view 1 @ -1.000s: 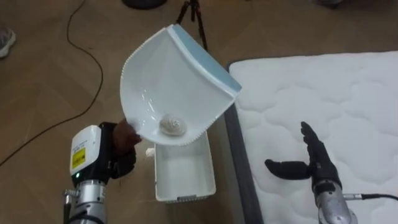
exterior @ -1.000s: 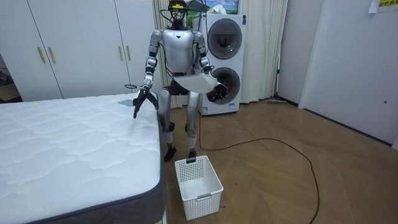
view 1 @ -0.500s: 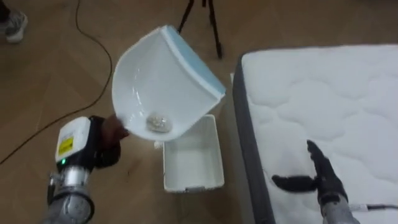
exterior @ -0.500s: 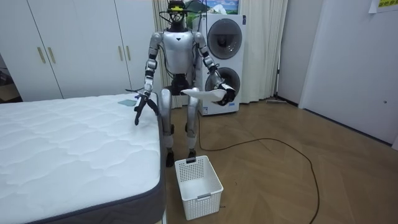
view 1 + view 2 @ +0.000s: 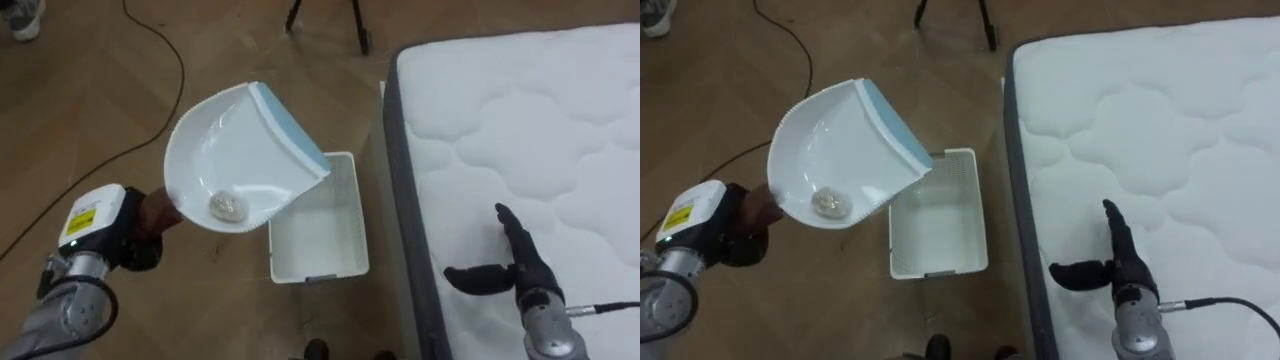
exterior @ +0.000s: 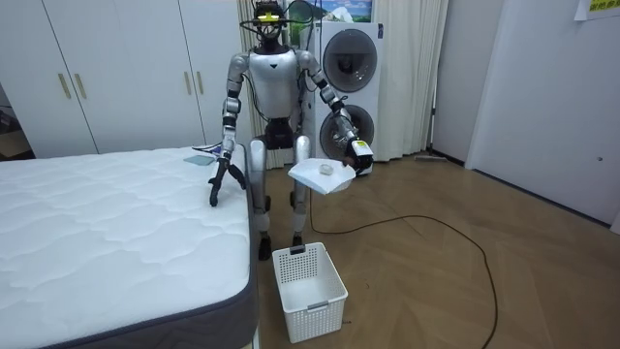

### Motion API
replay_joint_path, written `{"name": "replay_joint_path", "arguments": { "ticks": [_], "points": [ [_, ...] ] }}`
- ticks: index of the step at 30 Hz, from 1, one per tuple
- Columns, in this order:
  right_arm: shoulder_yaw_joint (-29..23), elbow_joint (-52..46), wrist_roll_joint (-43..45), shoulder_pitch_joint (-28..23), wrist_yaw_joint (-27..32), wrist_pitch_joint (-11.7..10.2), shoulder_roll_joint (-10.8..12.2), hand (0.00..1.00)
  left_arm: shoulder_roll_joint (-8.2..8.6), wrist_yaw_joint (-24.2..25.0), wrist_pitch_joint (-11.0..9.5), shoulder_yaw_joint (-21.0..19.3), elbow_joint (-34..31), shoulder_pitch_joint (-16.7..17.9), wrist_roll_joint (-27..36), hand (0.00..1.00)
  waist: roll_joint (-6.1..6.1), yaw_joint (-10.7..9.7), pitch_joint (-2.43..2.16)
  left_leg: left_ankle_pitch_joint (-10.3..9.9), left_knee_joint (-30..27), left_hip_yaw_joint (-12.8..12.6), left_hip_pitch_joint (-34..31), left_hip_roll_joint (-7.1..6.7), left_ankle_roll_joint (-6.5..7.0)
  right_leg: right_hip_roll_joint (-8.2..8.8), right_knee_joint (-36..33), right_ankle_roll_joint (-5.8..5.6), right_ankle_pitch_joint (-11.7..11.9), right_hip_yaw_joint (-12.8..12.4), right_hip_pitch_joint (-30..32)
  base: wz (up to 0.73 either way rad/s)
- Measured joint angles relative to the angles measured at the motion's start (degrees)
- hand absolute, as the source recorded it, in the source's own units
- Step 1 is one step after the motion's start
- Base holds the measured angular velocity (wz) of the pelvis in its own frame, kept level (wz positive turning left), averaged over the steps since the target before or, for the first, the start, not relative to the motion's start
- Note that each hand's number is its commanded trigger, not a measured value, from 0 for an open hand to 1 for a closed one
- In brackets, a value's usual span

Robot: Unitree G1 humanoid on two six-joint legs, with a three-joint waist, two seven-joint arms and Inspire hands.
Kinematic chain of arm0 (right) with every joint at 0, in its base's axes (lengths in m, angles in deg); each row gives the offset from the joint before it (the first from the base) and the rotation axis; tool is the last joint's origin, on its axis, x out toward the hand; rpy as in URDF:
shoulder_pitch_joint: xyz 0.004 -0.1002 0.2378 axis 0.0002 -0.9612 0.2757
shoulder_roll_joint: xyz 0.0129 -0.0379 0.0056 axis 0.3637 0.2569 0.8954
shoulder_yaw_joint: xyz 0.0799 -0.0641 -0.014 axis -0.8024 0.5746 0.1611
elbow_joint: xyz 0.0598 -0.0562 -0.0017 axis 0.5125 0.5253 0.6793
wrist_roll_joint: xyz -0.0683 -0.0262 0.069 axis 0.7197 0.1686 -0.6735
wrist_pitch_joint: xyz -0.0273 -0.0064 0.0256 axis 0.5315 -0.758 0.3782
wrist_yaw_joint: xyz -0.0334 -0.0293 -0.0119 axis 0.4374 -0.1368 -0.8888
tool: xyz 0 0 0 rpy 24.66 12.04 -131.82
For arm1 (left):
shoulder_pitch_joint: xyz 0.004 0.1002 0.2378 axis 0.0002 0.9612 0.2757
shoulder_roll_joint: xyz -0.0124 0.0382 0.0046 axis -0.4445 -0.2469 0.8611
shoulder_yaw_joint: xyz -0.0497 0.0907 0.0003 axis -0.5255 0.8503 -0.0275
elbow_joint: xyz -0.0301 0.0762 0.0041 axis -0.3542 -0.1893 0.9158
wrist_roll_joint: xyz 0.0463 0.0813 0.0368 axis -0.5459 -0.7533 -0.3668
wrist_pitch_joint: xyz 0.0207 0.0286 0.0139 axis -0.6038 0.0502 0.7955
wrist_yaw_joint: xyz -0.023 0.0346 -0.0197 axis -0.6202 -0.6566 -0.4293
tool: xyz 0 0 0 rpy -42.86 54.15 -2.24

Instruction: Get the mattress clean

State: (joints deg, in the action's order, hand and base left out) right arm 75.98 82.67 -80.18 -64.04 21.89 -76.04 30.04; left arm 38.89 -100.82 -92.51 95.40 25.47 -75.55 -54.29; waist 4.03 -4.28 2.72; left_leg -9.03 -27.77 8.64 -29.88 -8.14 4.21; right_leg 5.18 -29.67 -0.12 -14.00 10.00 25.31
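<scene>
I saw the white dustpan point(image 5: 240, 150) tilted in the air above the white basket point(image 5: 315, 235), a crumpled wad point(image 5: 227, 206) in its low end; the quilted bed point(image 5: 530, 130) stood just beside the basket.

Silver torso & arms, black right hand point(image 5: 520, 268), white box w/ yellow label at left wrist.

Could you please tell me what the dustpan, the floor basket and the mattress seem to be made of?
The dustpan looks like glossy white moulded plastic, by its sheen; its pale blue lip may be rubber. The basket looks like rigid white plastic, with slotted walls in the room view. The mattress has white quilted fabric, stitched in wavy lines, and a grey side band.
</scene>
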Motion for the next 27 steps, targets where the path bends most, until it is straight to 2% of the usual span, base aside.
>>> {"name": "replay_joint_path", "arguments": {
  "ticks": [1, 4, 6, 11, 14, 19, 23, 27],
  "points": [
    [0.0, -0.1, 0.2, 0.2, 0.1, -0.1, 0.0, 0.00, -0.19, 1.4, 0.6, 0.7, 0.0, -0.7, 0.0, 1.00, 0.46, -0.2, -0.13, 0.0, 0.0, -0.1, -0.5, -0.04, 0.00, 0.04, -0.1, 0.00, 0.0, -0.1, 0.6, -0.05],
    [0.2, -0.1, 1.1, 0.6, 0.2, -0.1, -0.1, 0.00, -1.26, 4.4, 2.5, 3.5, 0.1, -2.7, -0.2, 1.00, 0.91, -0.7, -0.14, 0.0, 0.1, -0.3, -0.7, -0.18, 0.01, 0.36, -1.4, -0.11, -0.2, -0.4, 1.7, -0.03],
    [0.3, -0.2, 1.6, 1.0, 0.3, -0.1, -0.7, 0.00, -1.37, 6.2, 3.8, 4.3, 0.2, -4.1, -0.2, 1.00, 1.80, -1.1, -0.04, 0.1, 0.0, -0.6, -1.0, -0.40, 0.10, 0.87, -3.0, -0.11, -0.3, -0.5, 2.8, -0.02],
    [3.0, -0.6, 2.5, 1.0, 1.6, -1.2, -2.1, 0.00, -2.05, 9.2, 5.5, 6.0, 2.2, -6.8, 0.2, 1.00, 3.18, -2.1, -0.06, 0.1, 0.0, -1.8, -1.6, -1.02, 0.13, 2.04, -5.3, 0.09, -1.7, -0.5, 4.4, -0.05],
    [3.8, -1.5, 2.5, 1.2, 2.5, -1.4, -2.2, 0.00, -2.21, 11.2, 5.9, 6.7, 3.6, -8.4, 0.5, 1.00, 3.31, -2.8, -0.06, 0.5, -0.1, -2.2, -2.7, -1.42, -0.10, 2.78, -7.0, 0.57, -2.4, -0.5, 6.1, 0.05],
    [4.8, -2.4, 2.8, 1.2, 3.4, -2.4, -2.3, 0.00, -2.92, 13.8, 7.4, 7.5, 4.2, -8.6, 0.4, 1.00, 3.77, -3.5, -0.08, 0.9, -0.1, -2.7, -4.3, -1.29, -0.54, 2.94, -7.4, 1.04, -2.7, -0.5, 8.1, 0.01],
    [5.9, -2.8, 3.3, 1.1, 4.9, -2.4, -2.2, 0.00, -3.56, 14.9, 8.7, 8.2, 5.2, -8.8, 0.3, 1.00, 4.10, -3.8, -0.04, 1.0, 0.3, -4.1, -4.6, -0.73, -0.55, 2.80, -7.3, 1.17, -2.8, -1.1, 8.7, 0.00],
    [7.0, -2.8, 4.9, 1.0, 7.1, -2.3, -2.0, 0.00, -4.01, 15.0, 9.9, 8.4, 6.6, -9.9, -0.3, 1.00, 4.30, -4.1, -0.05, 1.0, 0.3, -4.5, -4.9, -0.59, -0.53, 2.82, -7.4, 1.14, -2.8, -1.0, 8.8, 0.02]
  ]
}}
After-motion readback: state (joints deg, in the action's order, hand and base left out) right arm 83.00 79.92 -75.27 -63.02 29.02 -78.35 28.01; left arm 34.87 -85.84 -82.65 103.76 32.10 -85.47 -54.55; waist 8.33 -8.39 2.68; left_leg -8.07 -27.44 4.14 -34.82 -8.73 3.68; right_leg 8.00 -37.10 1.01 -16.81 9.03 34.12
